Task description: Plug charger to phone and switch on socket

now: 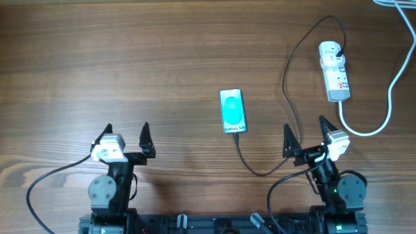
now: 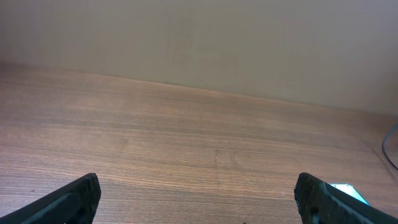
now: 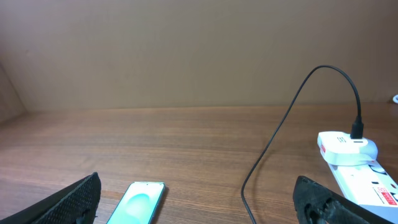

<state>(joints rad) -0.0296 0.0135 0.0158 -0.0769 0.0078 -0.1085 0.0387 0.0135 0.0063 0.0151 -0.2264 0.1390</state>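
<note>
- Lying flat mid-table, the slim cyan-screened rectangular phone (image 1: 233, 111) meets the thin black charger cable (image 1: 284, 81) at its near end.
- The cable's other end sits in the white oblong power strip (image 1: 334, 71), far right.
- The left gripper (image 1: 127, 125) and right gripper (image 1: 303, 123) are spread wide, holding nothing.

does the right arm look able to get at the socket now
Probably yes: the socket lies ahead of the open right gripper, nothing between them; the charger cable passes to the left.

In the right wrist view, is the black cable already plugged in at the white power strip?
Yes. The charger ends in a black plug standing in the white adapter on the socket.
</note>
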